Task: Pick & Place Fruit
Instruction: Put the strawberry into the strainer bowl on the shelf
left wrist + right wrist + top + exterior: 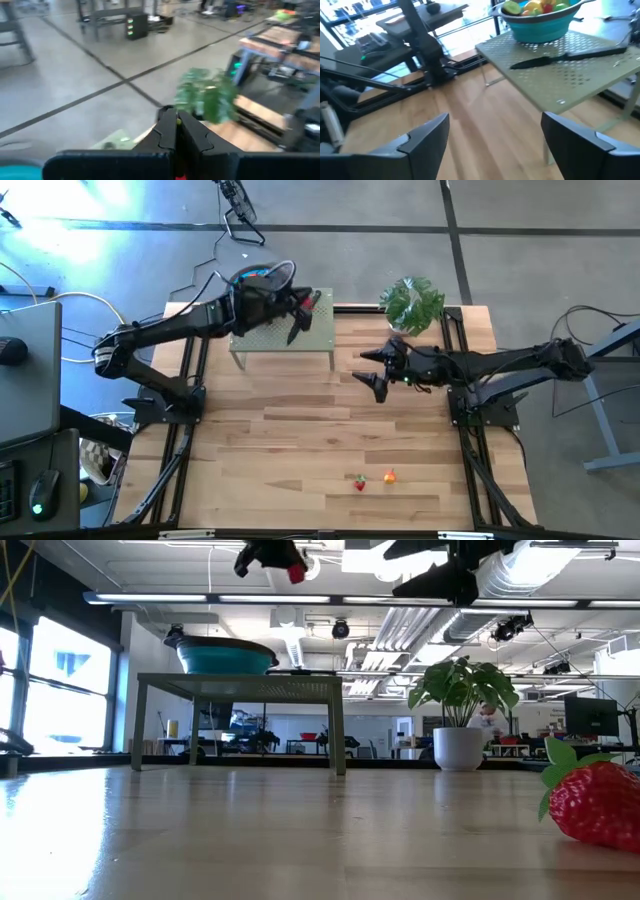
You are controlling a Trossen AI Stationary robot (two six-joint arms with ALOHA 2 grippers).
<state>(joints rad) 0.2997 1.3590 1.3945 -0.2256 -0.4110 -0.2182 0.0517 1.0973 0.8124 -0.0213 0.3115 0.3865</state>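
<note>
Grey concrete floor [520,240] all around, bright windows [50,690] on one side, ceiling pipes [400,625] overhead, desks [420,748] far back.

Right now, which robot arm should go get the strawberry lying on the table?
Probably the right. Its fingers are open and empty above the wood, on the same side as the strawberry. The left fingers are shut on something red, up over the small green table by the blue bowl.

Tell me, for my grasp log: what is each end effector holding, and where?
Left end effector: a small red fruit, pinched at its fingertips. Right end effector: nothing.
</note>
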